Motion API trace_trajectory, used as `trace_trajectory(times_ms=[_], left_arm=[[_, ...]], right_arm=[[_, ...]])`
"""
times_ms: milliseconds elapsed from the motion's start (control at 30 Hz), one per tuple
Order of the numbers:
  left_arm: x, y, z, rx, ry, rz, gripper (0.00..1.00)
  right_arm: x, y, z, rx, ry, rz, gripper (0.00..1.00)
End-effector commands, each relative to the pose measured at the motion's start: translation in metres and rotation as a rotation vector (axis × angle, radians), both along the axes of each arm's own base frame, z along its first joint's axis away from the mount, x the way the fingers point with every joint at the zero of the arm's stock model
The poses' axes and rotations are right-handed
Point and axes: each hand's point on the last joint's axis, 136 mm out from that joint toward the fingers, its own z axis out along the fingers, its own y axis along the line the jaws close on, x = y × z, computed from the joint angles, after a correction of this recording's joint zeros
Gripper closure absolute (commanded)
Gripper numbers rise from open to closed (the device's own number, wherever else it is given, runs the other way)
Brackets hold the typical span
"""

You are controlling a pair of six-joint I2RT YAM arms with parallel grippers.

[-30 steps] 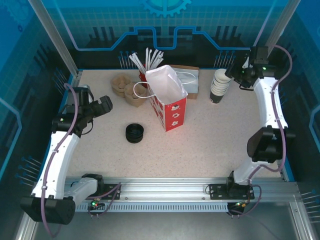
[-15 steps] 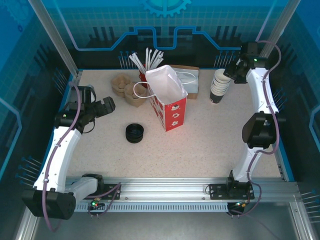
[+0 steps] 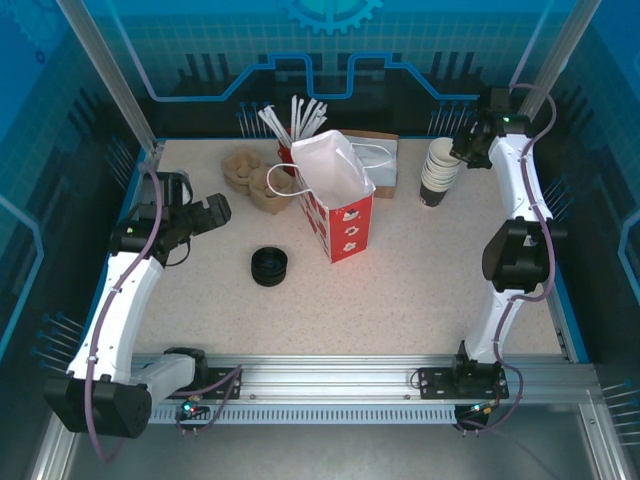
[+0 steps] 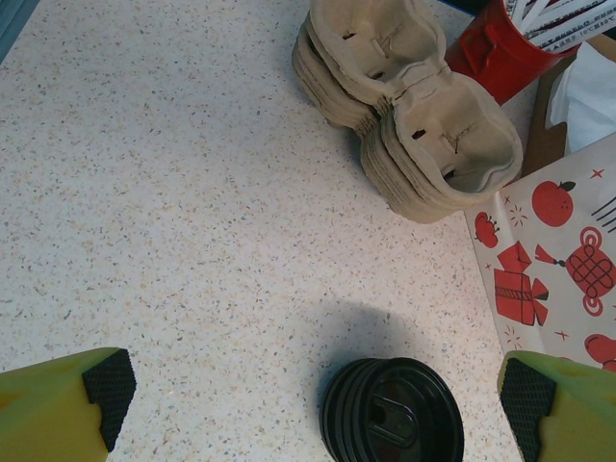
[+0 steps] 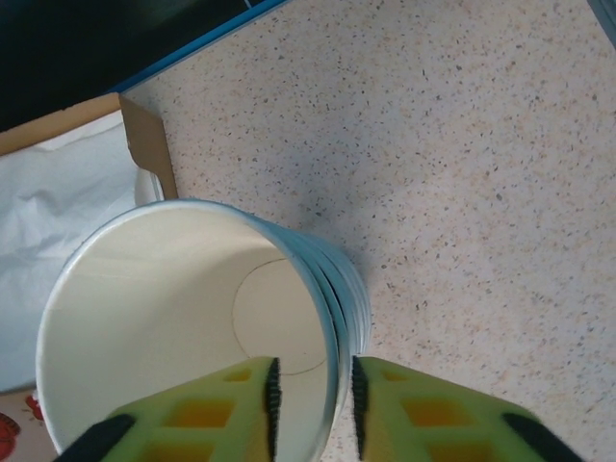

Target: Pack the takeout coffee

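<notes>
One carrier stack sits just beside the red bag [image 3: 345,215].

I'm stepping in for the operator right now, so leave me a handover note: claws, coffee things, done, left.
Left claw: wide open, empty, beside the lid stack.
Right claw: astride the top rim of the cup stack, one finger inside, nearly closed; grip unconfirmed.
Red paper bag stands open mid-table, cup carriers beside it.
Done: no cup separated, lidded or bagged that I can see.
Left: pull one cup, lid it, bag it.
</notes>
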Motion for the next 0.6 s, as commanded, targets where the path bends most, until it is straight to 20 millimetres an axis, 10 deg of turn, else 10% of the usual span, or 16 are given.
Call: trace_trajectory(times_ms=[0, 567], left_arm=[[0.0022, -0.0057, 0.0042, -0.01, -0.011, -0.029, 0.01], [-0.0003, -0.0085, 0.0103, -0.025, -0.016, -0.038, 0.01]], right_arm=[[0.0051, 0.0052, 0.0022, -0.014, -0.002, 0.02, 0.78], [0.0061, 0.0071, 0.0036, -0.024, 0.004, 0.031, 0.89]])
